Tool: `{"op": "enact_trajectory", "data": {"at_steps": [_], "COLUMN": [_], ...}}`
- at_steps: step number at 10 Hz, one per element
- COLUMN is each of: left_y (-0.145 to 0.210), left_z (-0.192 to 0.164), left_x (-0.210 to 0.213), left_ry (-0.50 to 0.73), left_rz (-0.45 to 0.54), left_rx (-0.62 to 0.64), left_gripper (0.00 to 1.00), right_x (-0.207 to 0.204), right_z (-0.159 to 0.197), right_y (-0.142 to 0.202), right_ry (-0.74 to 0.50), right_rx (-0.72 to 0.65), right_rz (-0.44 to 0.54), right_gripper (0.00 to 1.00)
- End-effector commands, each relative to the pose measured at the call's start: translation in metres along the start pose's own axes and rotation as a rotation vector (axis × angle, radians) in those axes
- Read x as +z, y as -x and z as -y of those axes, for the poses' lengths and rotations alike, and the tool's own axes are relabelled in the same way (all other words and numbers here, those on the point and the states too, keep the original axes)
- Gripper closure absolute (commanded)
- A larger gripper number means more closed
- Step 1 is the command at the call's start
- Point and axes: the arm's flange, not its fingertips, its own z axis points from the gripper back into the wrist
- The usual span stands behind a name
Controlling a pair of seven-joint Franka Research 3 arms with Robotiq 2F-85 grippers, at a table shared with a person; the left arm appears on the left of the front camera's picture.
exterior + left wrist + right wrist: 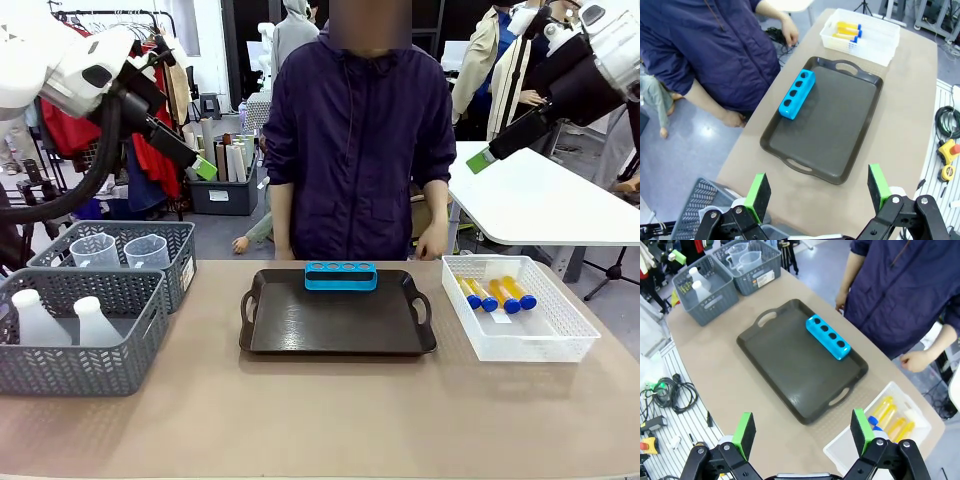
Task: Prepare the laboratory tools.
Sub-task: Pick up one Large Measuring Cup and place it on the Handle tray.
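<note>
Opening step, nothing loaded yet. Left end effector [818,187] and right end effector [802,429] are wide open and empty, high over tray [335,335]. Test tubes [495,293] right of tray; jugs [120,250] and flasks [60,320] left. Likely next: left moves toward the baskets on the left.

White-shelled left arm [60,55] and right arm [615,40], black at the ends with green pads [759,192]; black hose [97,172] on the left; person [350,210] in a navy jacket [350,120]
</note>
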Motion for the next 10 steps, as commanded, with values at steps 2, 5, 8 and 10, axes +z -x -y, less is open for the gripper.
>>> {"op": "enact_trajectory", "data": {"at_steps": [2,5,8,10], "left_y": [0.002,-0.009,0.005,0.025], "left_z": [0.000,-0.005,-0.031,-0.051], "left_x": [0.002,0.006,0.028,0.047], "left_ry": [0.006,-0.011,-0.181,-0.224], "left_rz": [0.012,-0.057,-0.323,-0.423], "left_rx": [0.004,0.061,0.184,0.232], "left_gripper": [0.00,0.00,0.00,0.00], "right_x": [0.001,0.001,0.001,0.001], "right_z": [0.000,0.000,0.000,0.000], "right_y": [0.000,0.000,0.000,0.000], "right_ry": [-0.016,-0.016,-0.016,-0.016], "right_rx": [0.002,0.002,0.002,0.002], "right_rz": [0.014,0.014,0.014,0.014], "right_gripper": [0.00,0.00,0.00,0.00]}}
